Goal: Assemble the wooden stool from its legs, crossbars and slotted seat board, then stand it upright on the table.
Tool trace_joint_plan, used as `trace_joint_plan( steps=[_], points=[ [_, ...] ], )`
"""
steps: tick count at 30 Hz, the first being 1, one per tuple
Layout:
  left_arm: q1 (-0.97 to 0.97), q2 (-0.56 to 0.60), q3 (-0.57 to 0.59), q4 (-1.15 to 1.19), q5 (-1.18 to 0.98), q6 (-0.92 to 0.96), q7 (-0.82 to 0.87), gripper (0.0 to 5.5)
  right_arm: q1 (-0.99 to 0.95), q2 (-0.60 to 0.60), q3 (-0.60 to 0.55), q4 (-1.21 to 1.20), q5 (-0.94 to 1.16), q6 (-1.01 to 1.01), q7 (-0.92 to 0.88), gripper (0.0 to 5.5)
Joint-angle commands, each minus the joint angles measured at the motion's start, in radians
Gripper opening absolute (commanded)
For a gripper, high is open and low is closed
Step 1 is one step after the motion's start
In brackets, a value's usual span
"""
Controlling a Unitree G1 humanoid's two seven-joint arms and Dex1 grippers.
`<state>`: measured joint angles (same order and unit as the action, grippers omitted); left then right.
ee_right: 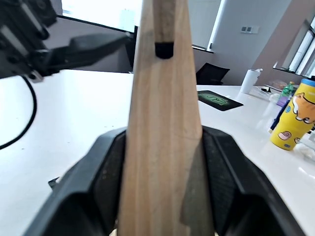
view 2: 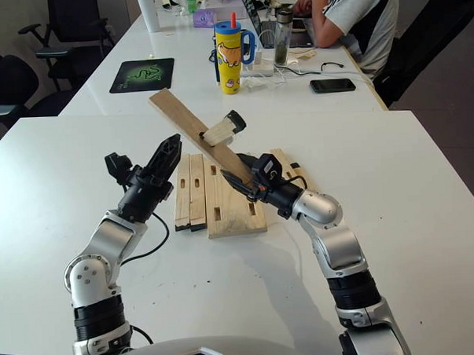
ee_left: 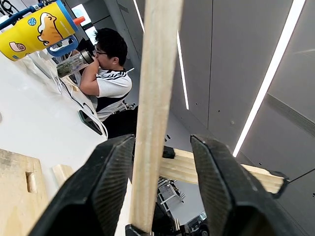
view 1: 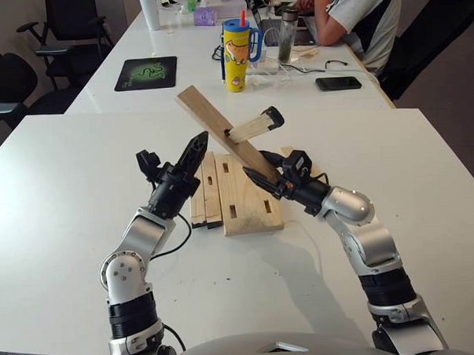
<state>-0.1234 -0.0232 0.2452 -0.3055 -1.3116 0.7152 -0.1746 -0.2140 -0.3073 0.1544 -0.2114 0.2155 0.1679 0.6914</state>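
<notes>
Holding a long wooden bar [view 1: 216, 125] near its lower end, the right gripper [view 1: 262, 180] has both fingers pressed on the bar's two narrow sides, as the right wrist view shows clearly. The bar is tilted: it rises from the gripper, away from the robot and toward its left. A short wooden piece [view 1: 253, 126] with a black end sticks out from the bar about halfway up, pointing to the robot's right. The left gripper [view 1: 196, 150] is just beside the bar, below this piece, with its fingers apart and nothing between them. Under both grippers, several slotted boards [view 1: 240, 205] lie flat, side by side, on the white table [view 1: 64, 185].
</notes>
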Motion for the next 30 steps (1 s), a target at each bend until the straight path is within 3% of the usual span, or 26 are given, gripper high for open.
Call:
trace_joint_plan(
  steps=[1,4,14,30],
  points=[
    [-0.012,0.021,-0.003,0.022,-0.008,0.002,0.02,2.79,-0.003,-0.011,0.004,-0.027,0.016,-0.032,0.025,2.05],
    [-0.015,0.047,-0.023,0.018,0.035,-0.004,0.0,3.26,0.002,-0.027,0.01,-0.022,0.008,-0.046,0.046,2.05],
    [-0.038,0.052,0.012,0.033,0.014,-0.055,0.012,3.28,0.034,-0.063,0.038,0.016,-0.04,-0.12,0.076,2.05],
    [-0.038,0.076,0.016,0.052,0.032,-0.078,0.016,1.11,0.047,-0.069,0.047,0.041,-0.046,-0.119,0.077,2.05]
  ],
)
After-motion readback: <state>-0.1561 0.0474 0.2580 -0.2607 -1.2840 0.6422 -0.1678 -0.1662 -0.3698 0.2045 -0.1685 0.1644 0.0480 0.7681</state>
